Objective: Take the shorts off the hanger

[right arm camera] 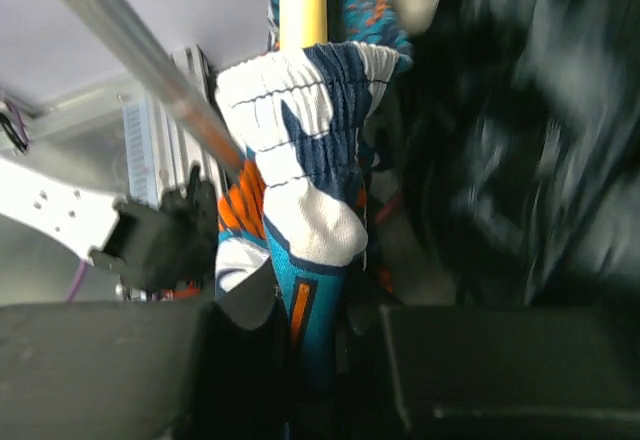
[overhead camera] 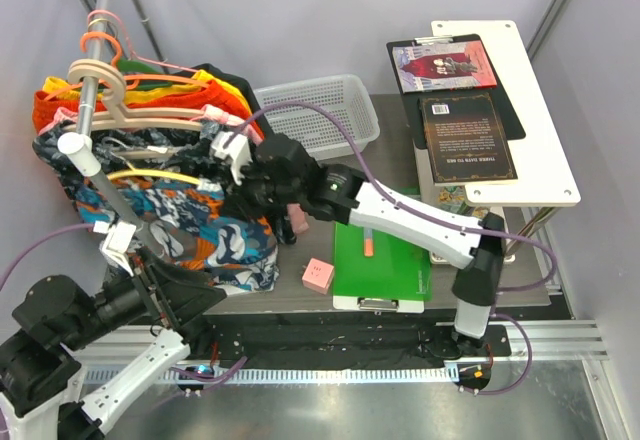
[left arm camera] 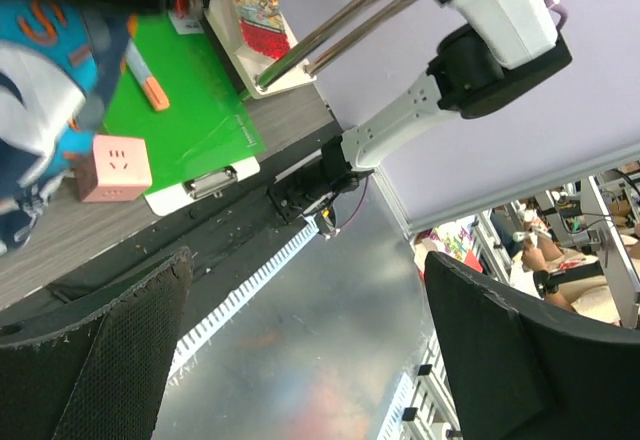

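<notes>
The shorts (overhead camera: 205, 230), printed in blue, teal, orange and white, hang on the thin yellow hanger (overhead camera: 160, 174) at the front of the clothes rail. My right gripper (overhead camera: 245, 178) reaches in from the right and is shut on the shorts' waistband. In the right wrist view the gathered waistband (right arm camera: 310, 200) sits between the jaws of my right gripper (right arm camera: 320, 360), just below the yellow hanger arm (right arm camera: 302, 0). My left gripper (overhead camera: 212, 295) is in front of the shorts, open and empty. In the left wrist view my left gripper (left arm camera: 310, 360) has only floor between its fingers, and a corner of the shorts (left arm camera: 45, 70) shows at the upper left.
Other garments on beige and pink hangers crowd the rail (overhead camera: 95, 80) behind. A white basket (overhead camera: 320, 110) stands at the back. A pink cube (overhead camera: 317, 275) and a green clipboard (overhead camera: 385, 260) with an orange marker (overhead camera: 368, 245) lie at the front. Books (overhead camera: 465, 130) rest on a white stand at the right.
</notes>
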